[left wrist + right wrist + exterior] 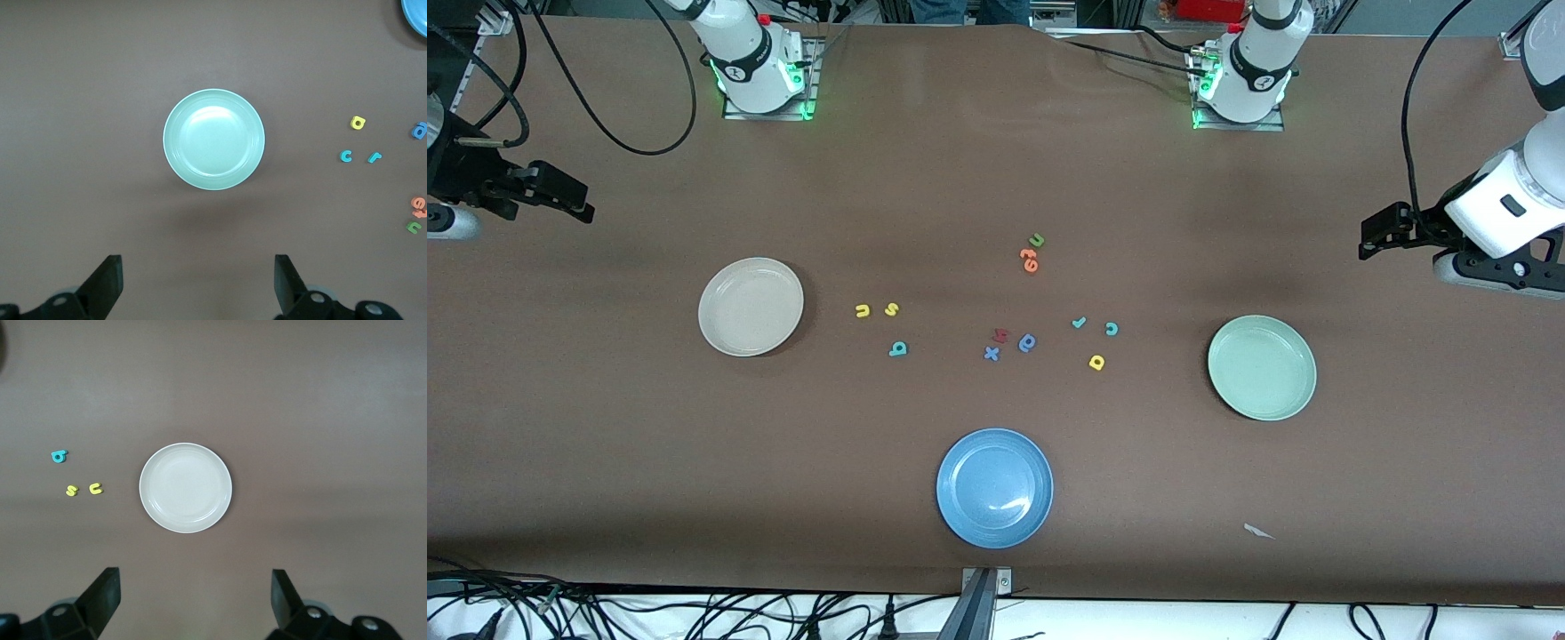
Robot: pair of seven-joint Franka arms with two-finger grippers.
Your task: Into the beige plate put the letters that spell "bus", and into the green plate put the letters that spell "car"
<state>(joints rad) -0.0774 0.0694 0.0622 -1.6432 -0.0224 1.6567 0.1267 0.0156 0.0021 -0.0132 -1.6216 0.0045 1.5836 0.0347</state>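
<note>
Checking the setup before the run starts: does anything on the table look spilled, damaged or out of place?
One thing: a small white scrap lies on the brown table, near the front edge toward the left arm's end, apart from the letters and plates. It looks like stray debris.

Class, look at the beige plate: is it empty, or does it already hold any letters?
Empty. The beige plate shows only bare surface; yellow u, yellow s and teal b lie on the table beside it.

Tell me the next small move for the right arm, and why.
Probably bring the open right gripper down toward the yellow "u", the "bus" letter lying closest to the beige plate. That plate holds nothing yet, all the letters lie loose on the table, and both grippers hang open and empty out by the table's ends, the left gripper included.
</note>
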